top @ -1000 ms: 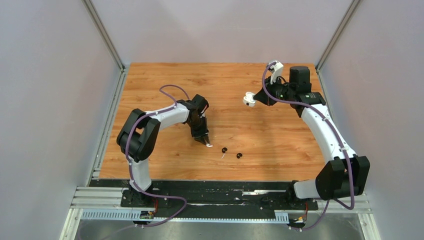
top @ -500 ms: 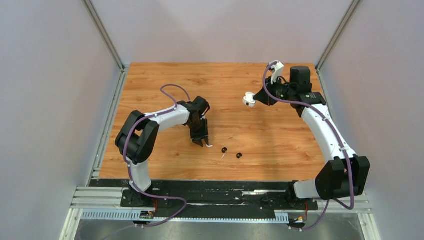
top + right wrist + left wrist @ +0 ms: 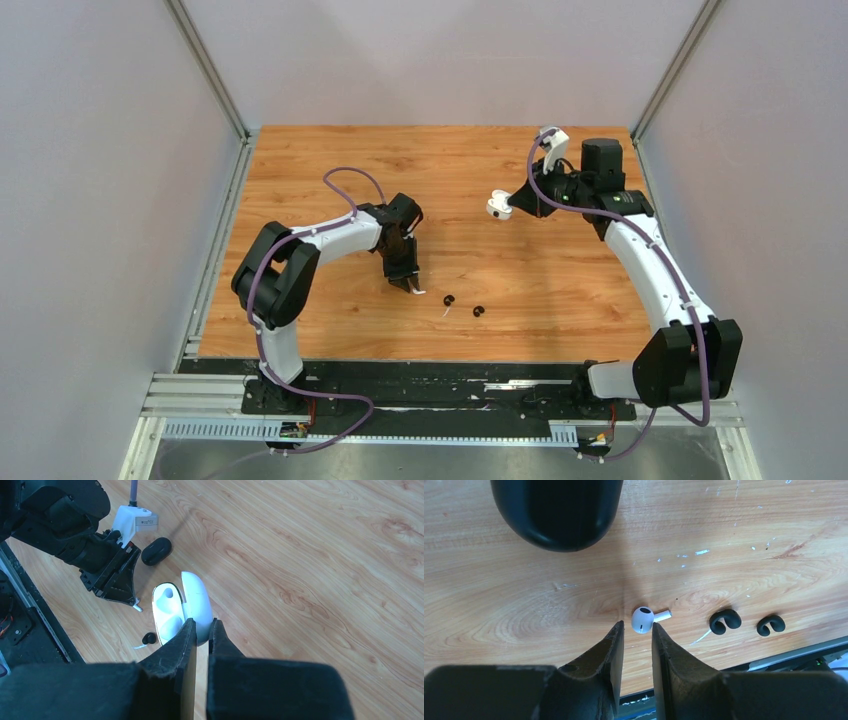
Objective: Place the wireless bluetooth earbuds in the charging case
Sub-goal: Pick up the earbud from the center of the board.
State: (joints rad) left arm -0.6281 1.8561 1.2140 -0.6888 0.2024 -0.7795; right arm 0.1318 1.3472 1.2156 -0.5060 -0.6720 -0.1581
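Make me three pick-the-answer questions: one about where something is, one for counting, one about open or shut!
1. Where is the white earbud? A) on the table by the left gripper B) stuck to the wall C) on the floor
2. How many black earbuds lie on the table? A) one B) two C) five
3. The white case in the right gripper is: A) shut B) open C) in pieces
Answers: 1 A, it lies on the wood. 2 B, two sit side by side. 3 B, its lid is up.
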